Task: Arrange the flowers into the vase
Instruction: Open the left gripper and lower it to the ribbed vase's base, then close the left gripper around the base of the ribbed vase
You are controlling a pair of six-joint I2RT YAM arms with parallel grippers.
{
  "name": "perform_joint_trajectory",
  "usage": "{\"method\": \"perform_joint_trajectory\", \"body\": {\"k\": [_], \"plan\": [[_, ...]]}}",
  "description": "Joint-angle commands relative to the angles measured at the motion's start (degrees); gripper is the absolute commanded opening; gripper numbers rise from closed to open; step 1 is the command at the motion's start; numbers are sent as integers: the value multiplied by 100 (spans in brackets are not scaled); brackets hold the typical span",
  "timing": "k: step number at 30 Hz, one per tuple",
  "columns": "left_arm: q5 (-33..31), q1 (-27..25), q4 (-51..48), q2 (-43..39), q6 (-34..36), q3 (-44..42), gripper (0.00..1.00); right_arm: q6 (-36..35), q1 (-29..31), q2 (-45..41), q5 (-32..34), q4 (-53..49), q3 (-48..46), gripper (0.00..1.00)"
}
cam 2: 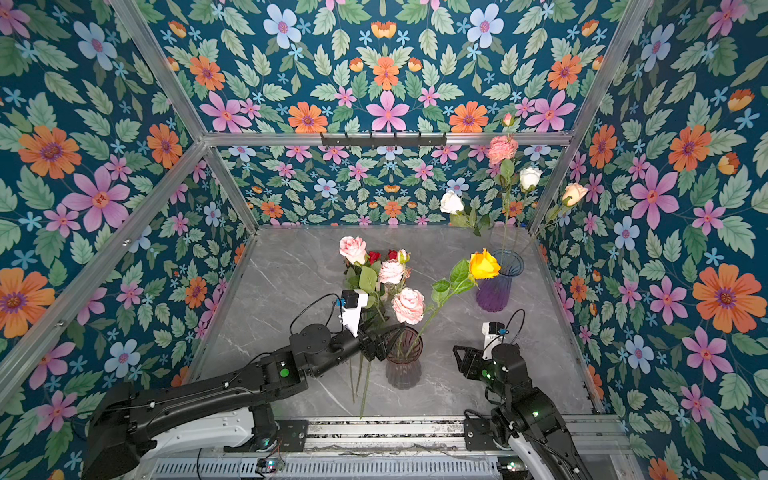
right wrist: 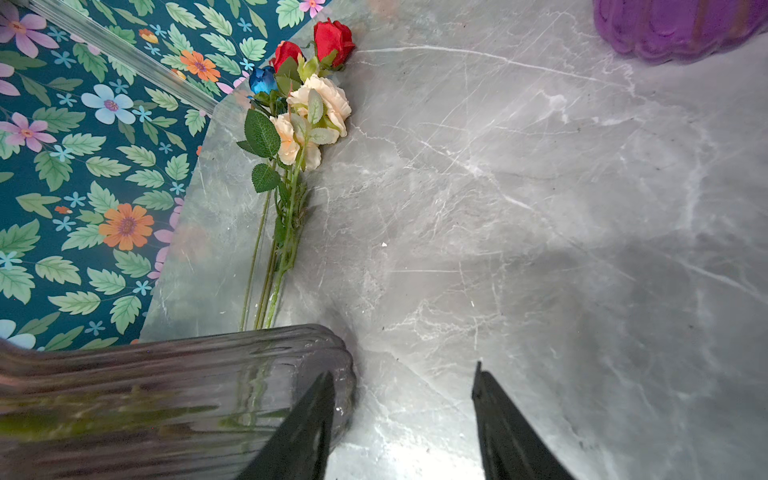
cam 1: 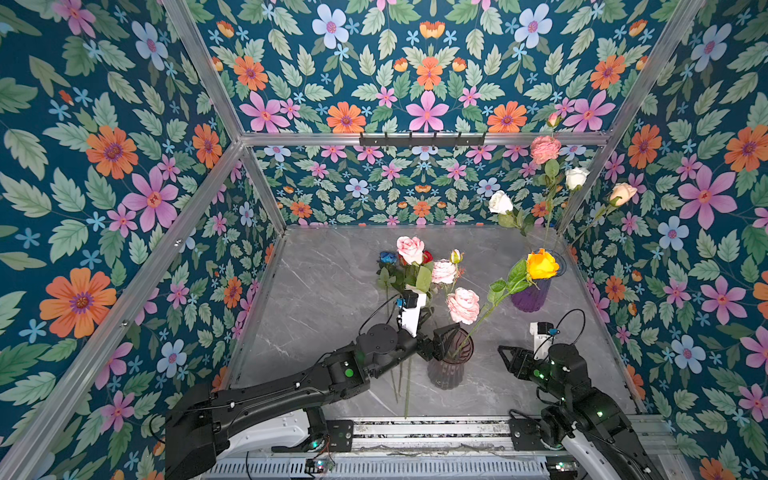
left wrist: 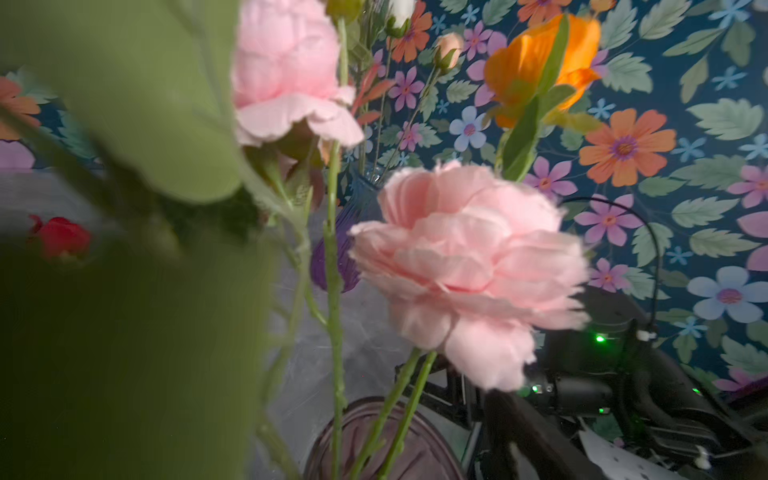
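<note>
In both top views you are looking steeply down from high over the front edge at the whole table (cam 1: pixel 324 282). Your left wrist camera is peering close through blurred flowers (left wrist: pixel 465 270) toward the right arm (left wrist: pixel 623 374), while your right wrist camera is facing down at the table beside the grey vase (right wrist: pixel 166 386).

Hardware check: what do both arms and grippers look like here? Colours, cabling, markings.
Both the left arm and right arm are matte black jointed links rising from white base shells. Green indicator lights glow on their joints. Each wrist carries a white camera mount with a looping black cable. The left gripper and right gripper are black; the right one's fingers taper to points.
</note>
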Motion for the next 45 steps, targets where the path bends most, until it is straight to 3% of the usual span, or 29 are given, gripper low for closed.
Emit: {"method": "perform_joint_trajectory", "body": {"k": [1,13,22,28,31,34,41,45], "plan": [[-315,-6,-1233,-115,204,197,92,-7,6,0,47,92,-6,55],[231,-39,-298,-1201,94,-927,91,-11,6,44,49,114,-4,56],[490,-385,-84,-2244,527,-1914,91,-29,1,223,58,184,17,56],[205,-707,154,-2588,827,-2725,90,-25,4,343,62,215,32,56],[-170,-996,1123,-2194,894,-3260,89,-29,-1,341,80,208,31,56],[-648,-1370,2254,-1265,946,-3522,91,-24,6,343,83,206,35,56],[-2073,-2299,3781,1521,1096,-2916,100,-23,5,360,82,206,47,56],[-2613,-2546,4405,2558,1034,-2544,100,-26,2,361,67,206,42,56]]}}
